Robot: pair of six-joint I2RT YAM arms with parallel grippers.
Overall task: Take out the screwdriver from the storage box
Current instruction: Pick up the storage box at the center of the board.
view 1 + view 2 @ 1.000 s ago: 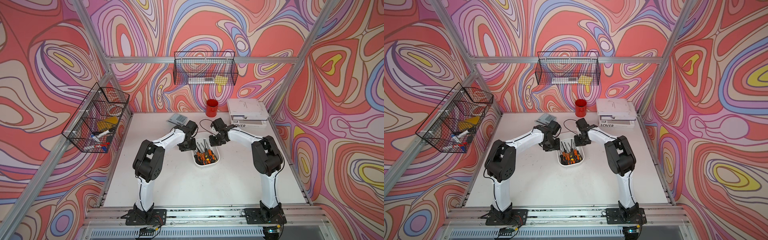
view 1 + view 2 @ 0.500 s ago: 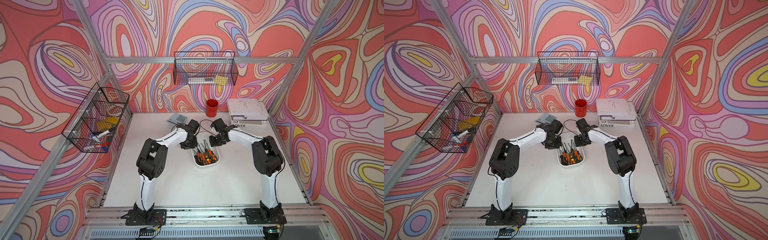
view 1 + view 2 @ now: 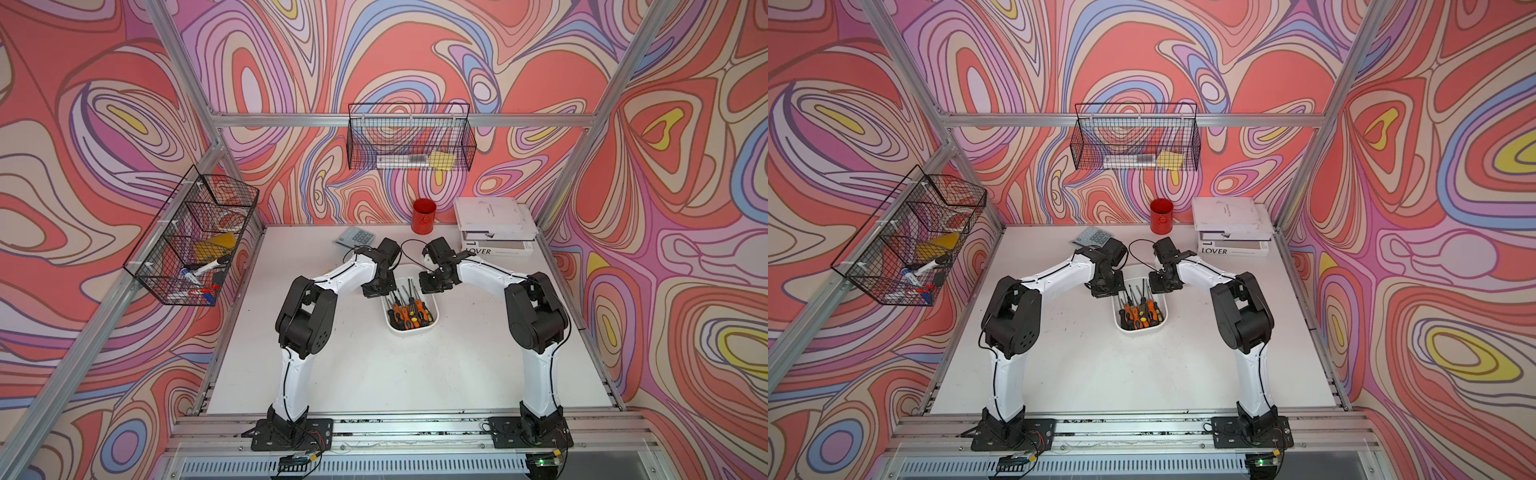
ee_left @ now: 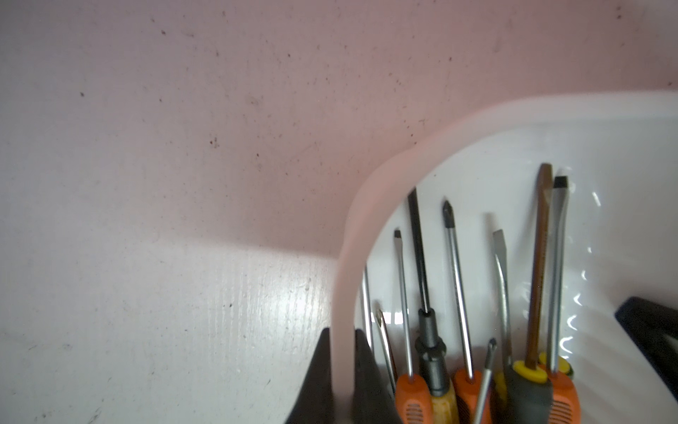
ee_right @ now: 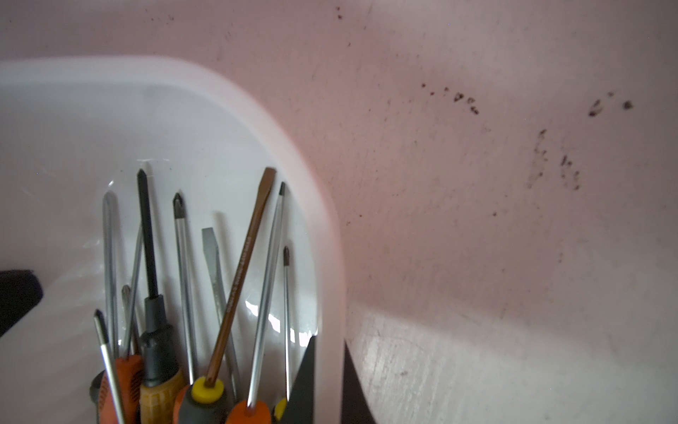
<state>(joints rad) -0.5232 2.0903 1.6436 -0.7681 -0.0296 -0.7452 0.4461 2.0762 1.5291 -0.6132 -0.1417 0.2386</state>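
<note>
The storage box is a white tray on the table holding several screwdrivers with orange, yellow and dark handles, tips toward the back. My left gripper is shut on the box's left rim, one finger inside and one outside. My right gripper straddles the right rim the same way, fingers against it. The shafts lie between the two grippers, and neither gripper touches one.
Behind the box stand a red cup, a calculator and a stack of books. Black wire baskets hang on the back wall and left wall.
My left gripper has closed onto the box's left rim, and the left elbow has shifted slightly right. The right arm and the box have stayed where they were.
</note>
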